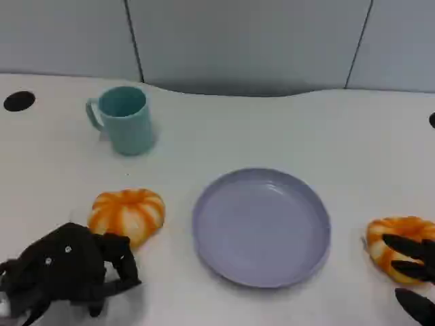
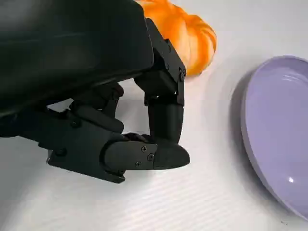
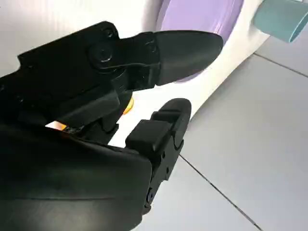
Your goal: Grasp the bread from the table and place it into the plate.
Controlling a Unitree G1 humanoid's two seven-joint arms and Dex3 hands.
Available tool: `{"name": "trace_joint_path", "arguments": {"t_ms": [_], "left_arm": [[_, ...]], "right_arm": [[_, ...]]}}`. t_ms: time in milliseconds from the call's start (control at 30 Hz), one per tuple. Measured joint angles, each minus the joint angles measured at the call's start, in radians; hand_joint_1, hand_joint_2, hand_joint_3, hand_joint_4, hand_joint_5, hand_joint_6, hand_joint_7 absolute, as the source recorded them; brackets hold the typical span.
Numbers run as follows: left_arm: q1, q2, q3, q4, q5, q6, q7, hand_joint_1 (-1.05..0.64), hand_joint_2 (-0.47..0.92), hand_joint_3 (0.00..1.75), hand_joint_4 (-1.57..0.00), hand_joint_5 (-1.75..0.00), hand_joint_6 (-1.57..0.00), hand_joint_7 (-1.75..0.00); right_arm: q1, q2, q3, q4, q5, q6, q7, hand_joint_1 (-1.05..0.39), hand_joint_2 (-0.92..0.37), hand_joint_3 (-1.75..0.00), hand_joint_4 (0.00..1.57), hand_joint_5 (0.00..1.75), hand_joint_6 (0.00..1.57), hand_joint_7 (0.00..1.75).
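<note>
The left hand (image 1: 64, 272) is being held curled in on nothing, resting low on the white surface (image 1: 272, 129) just in front of one orange bread (image 1: 128, 214). A teal mug (image 1: 124, 119) is standing farther back. The lilac plate (image 1: 262, 226) is lying in the middle. At the right, a second bread (image 1: 394, 255) is being touched by the right hand (image 1: 414, 272); whether it is being gripped cannot be told.
</note>
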Motion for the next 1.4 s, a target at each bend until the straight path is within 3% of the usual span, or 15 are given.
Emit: {"name": "trace_joint_path", "arguments": {"t_ms": [533, 800, 933, 967, 1033, 1133, 1167, 1200, 1300, 1400], "left_arm": [[0.014, -0.004, 0.015, -0.009, -0.030, -0.005, 0.009, -0.55, 0.92, 0.37, -0.82, -1.75, -0.68, -1.67], [0.049, 0.014, 0.044, 0.000, 0.102, -0.398, 0.218, -0.59, 0.92, 0.27, -0.61, -1.75, -0.39, -1.75], [0.051, 0.055, 0.046, -0.057, 0.249, -0.478, 0.329, -0.61, 0.92, 0.21, -0.49, -1.75, -0.29, -1.71], [0.051, 0.059, 0.047, -0.069, 0.270, -0.483, 0.345, -0.61, 0.92, 0.17, -0.42, -1.60, -0.33, -1.40], [0.053, 0.078, 0.047, -0.103, 0.330, -0.491, 0.366, -0.62, 0.92, 0.13, -0.38, -1.42, -0.43, -1.00], [0.053, 0.116, 0.048, -0.163, 0.409, -0.511, 0.400, -0.64, 0.92, 0.07, -0.28, -1.20, -0.49, -0.52], [0.052, 0.126, 0.048, -0.177, 0.431, -0.516, 0.405, -0.64, 0.92, 0.07, -0.26, -1.15, -0.50, -0.43], [0.052, 0.134, 0.048, -0.188, 0.448, -0.517, 0.406, -0.67, 0.92, 0.05, -0.21, -0.99, -0.49, -0.26], [0.052, 0.162, 0.048, -0.237, 0.502, -0.504, 0.405, -0.70, 0.92, 0.04, -0.09, -0.81, -0.42, -0.09], [0.046, 0.183, 0.044, -0.284, 0.524, -0.479, 0.378, -0.76, 0.92, 0.04, -0.01, -0.68, -0.30, -0.02]], "right_arm": [[0.000, 0.001, 0.001, 0.001, 0.000, -0.002, 0.000, -0.38, -0.92, -0.37, 0.93, 0.01, 0.76, 0.00], [0.000, 0.005, 0.003, 0.001, -0.005, -0.006, -0.002, -0.38, -0.92, -0.37, 0.92, 0.01, 0.76, 0.00], [0.000, 0.008, 0.005, -0.005, -0.007, -0.001, -0.002, -0.38, -0.92, -0.37, 0.93, 0.01, 0.76, 0.00], [0.000, 0.009, 0.006, -0.006, -0.008, 0.000, -0.002, -0.38, -0.92, -0.37, 0.92, 0.00, 0.76, 0.00], [0.000, 0.013, 0.007, -0.010, -0.008, 0.008, -0.002, -0.37, -0.92, -0.37, 0.92, 0.00, 0.77, 0.01], [-0.002, 0.020, 0.010, -0.010, -0.008, 0.009, -0.004, -0.37, -0.92, -0.37, 0.91, 0.00, 0.77, 0.00], [-0.002, 0.020, 0.011, -0.010, -0.008, 0.010, -0.004, -0.38, -0.92, -0.37, 0.90, 0.00, 0.76, 0.00], [-0.002, 0.022, 0.012, -0.011, -0.008, 0.014, -0.004, -0.38, -0.92, -0.37, 0.90, 0.00, 0.76, 0.00], [-0.001, 0.023, 0.017, -0.012, -0.009, 0.016, -0.004, -0.37, -0.92, -0.38, 0.89, 0.00, 0.76, 0.00], [-0.002, 0.023, 0.017, -0.012, -0.009, 0.016, -0.004, -0.38, -0.92, -0.38, 0.90, 0.00, 0.76, 0.00]]}}
